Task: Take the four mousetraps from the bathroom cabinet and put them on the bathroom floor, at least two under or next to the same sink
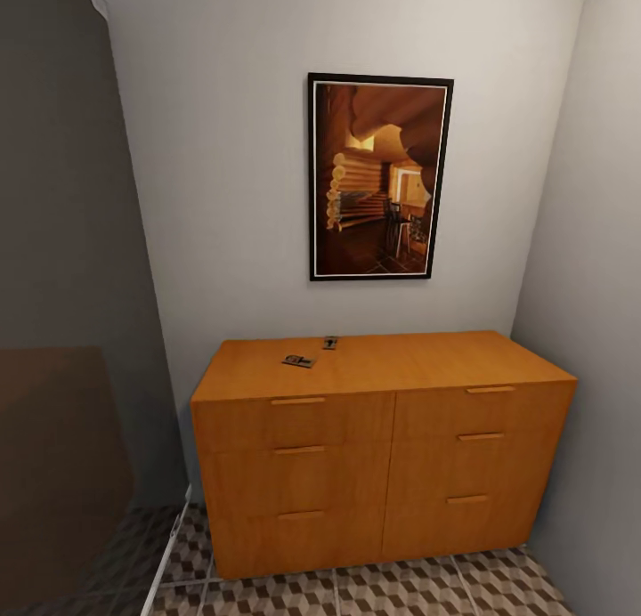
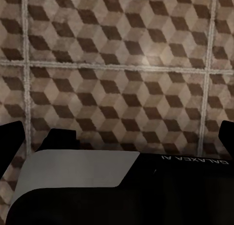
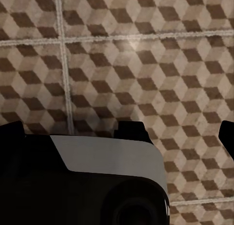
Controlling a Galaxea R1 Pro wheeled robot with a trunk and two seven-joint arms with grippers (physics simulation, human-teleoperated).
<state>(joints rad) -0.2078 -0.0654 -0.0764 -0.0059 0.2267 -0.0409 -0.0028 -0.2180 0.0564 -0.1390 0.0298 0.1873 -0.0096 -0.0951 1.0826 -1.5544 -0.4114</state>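
In front of you stood plain pale walls [image 1: 231, 153], smooth and matte, meeting in a corner at the right. A dark flat panel [image 1: 62, 331] closed off the left side of the head view. Below lay the bathroom floor [image 1: 401, 594], square tiles printed with a brown, beige and white cube pattern and split by pale grout lines; the same tiles ran under both wrist cameras.

Against the back wall you had the cabinet [image 1: 383, 474], a wide, low box of orange-brown wood with a smooth flat top and six drawer fronts in two columns, each with a thin tab handle. Above it hung a tall rectangular picture [image 1: 380, 178] in a black frame, showing a warm brown log interior.

On the cabinet top, toward its left half, you could see two mousetraps: one [image 1: 299, 360] nearer the front edge, a small flat board with dark metal parts, and another [image 1: 330, 342] just behind it toward the wall, too small to make out in detail. They lay near each other but apart.

Your left gripper [image 2: 117, 137] and right gripper [image 3: 122, 137] both hung over bare tile, black fingertips spread wide at the frame edges, nothing between them.
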